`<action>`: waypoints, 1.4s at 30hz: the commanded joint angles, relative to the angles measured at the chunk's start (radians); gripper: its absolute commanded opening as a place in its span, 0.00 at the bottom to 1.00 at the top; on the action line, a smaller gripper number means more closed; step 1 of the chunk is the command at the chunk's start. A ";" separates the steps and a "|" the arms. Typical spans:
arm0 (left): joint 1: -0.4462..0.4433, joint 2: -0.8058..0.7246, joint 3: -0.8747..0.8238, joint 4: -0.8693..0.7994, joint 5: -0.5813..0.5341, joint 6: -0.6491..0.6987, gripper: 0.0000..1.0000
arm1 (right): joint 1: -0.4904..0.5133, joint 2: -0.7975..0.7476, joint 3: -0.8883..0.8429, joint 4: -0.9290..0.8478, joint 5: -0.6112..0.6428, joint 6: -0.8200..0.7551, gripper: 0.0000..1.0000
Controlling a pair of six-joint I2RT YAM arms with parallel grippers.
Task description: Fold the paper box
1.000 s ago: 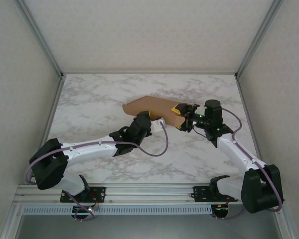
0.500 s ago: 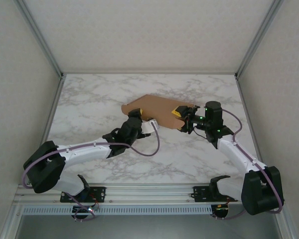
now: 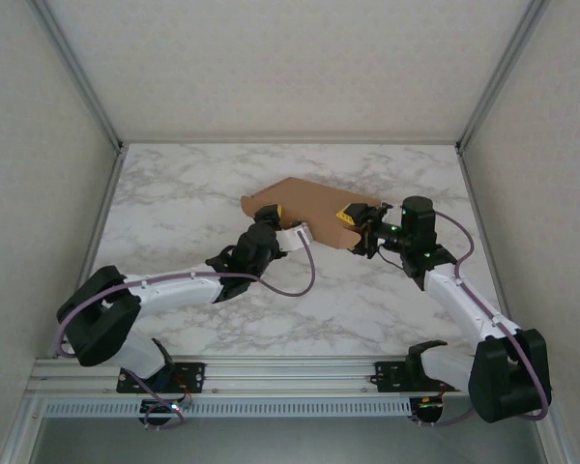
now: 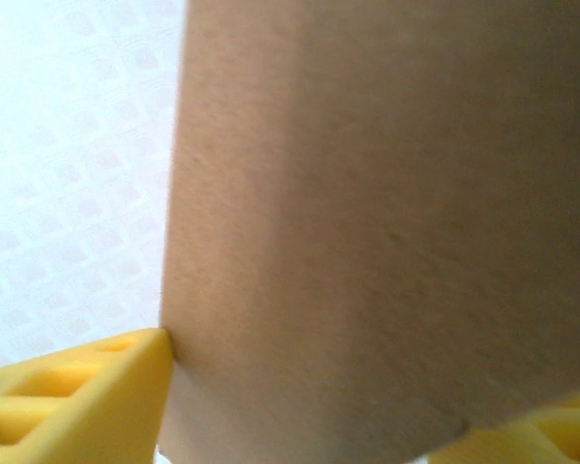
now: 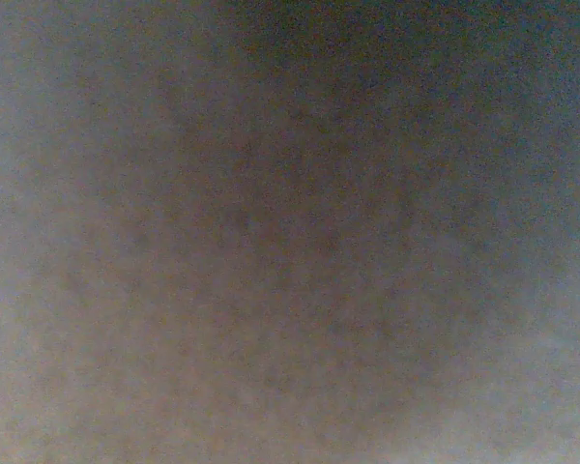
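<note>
The left arm runs from its base at the lower left of the overhead frame, low over the table [image 3: 174,193], up and rightward to the middle. Its wrist is turned so the left claw [image 3: 275,215] meets the lower left edge of the paper box [image 3: 309,201]. The right arm rises from the lower right corner, bends at the elbow, and points leftward. The right claw [image 3: 351,218] sits at the box's right end, with a yellow fingertip against the cardboard.

The box is in the centre of the table, slightly towards the upper part of the frame. It spans the gap between the two claws, and its upper panel appears tilted rather than flat.

The left wrist camera adds what the overhead view cannot show. The cardboard face [image 4: 387,213] stands close before the lens, and the yellow fingers [image 4: 77,396] sit in the two lower corners, well apart. The lower left finger touches the panel's edge, so this claw is spread wide.

The right wrist camera shows a dim, blurred brown-grey surface with no readable edge. Whether the right claw is clamped or loose cannot be told.
</note>
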 commanded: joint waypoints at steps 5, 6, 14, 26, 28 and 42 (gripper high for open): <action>-0.023 0.047 0.033 0.131 -0.066 0.056 0.44 | 0.018 -0.021 0.012 0.008 -0.118 -0.027 0.39; -0.024 0.044 0.033 0.123 -0.067 0.055 0.42 | 0.019 -0.020 0.014 0.005 -0.118 -0.029 0.39; -0.025 0.026 0.066 -0.009 -0.049 0.042 0.34 | 0.015 -0.016 0.019 -0.006 -0.114 -0.035 0.52; -0.025 0.011 0.277 -0.459 -0.010 -0.045 0.27 | -0.038 -0.092 0.035 -0.138 -0.069 -0.106 0.90; -0.028 0.007 0.319 -0.533 -0.017 -0.066 0.27 | -0.043 -0.131 0.069 -0.283 -0.010 -0.192 0.94; -0.041 0.053 0.420 -0.796 0.038 -0.148 0.26 | -0.118 -0.269 0.145 -0.671 0.193 -0.472 0.93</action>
